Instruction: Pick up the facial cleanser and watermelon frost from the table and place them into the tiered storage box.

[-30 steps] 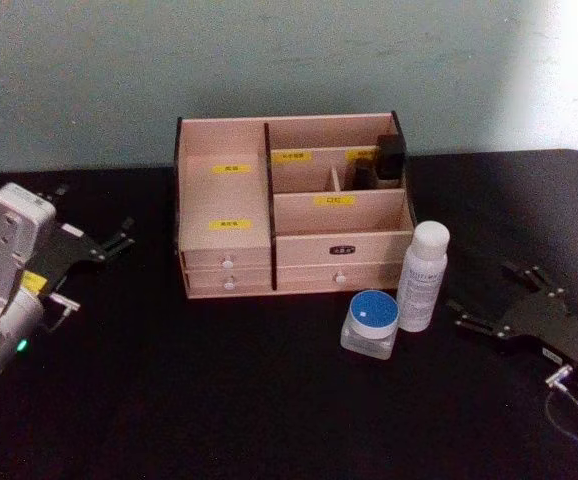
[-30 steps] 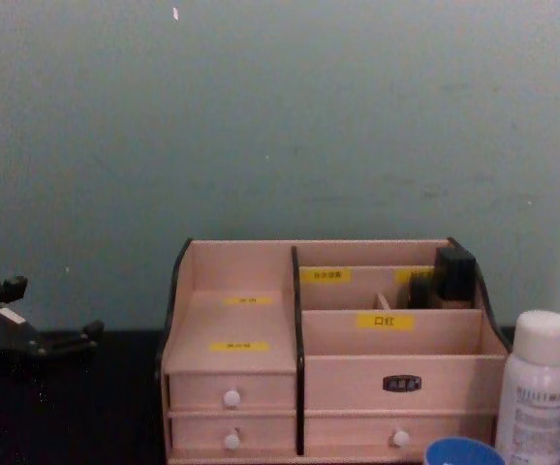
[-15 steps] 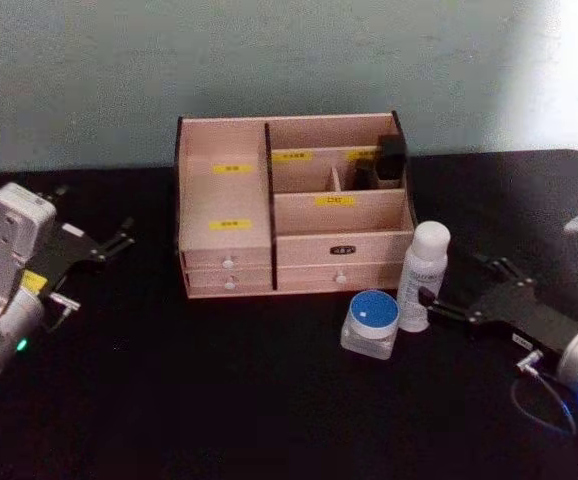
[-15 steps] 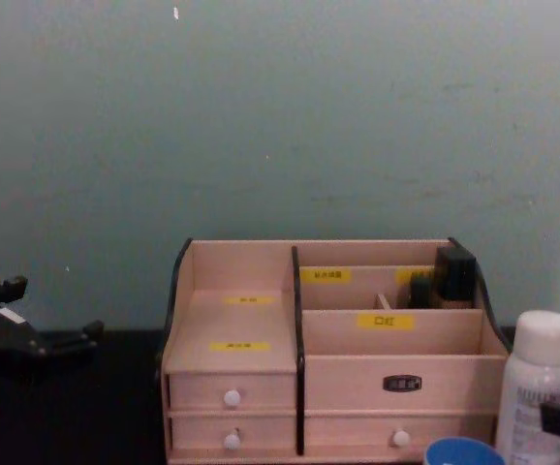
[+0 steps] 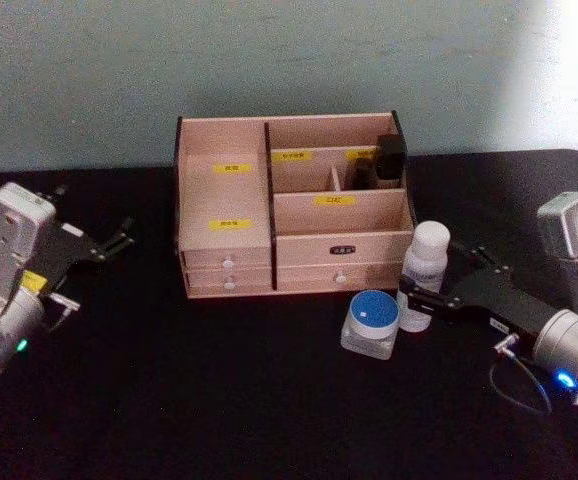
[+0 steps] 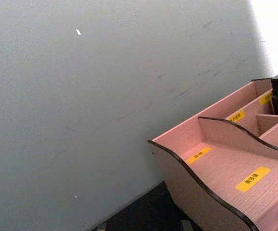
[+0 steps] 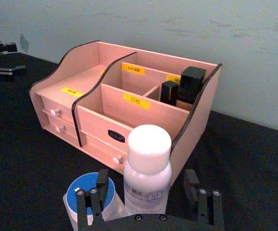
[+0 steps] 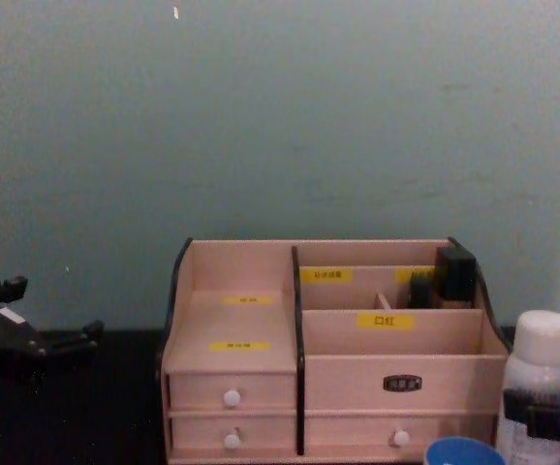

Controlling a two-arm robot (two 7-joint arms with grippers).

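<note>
Advancing from the surface's right edge, the right hand now straddles the upright bottle before the box, spread either side (left hand idles spread, far left).

- The tiered storage box stands at the back middle of the table, before the wall.
- The facial cleanser bottle stands upright just before the box's right front corner.
- The watermelon frost jar sits just left of the bottle, nearer the robot.
- The right gripper straddles the bottle, one finger on each side.
- The left gripper is left of the box, well apart.
</note>
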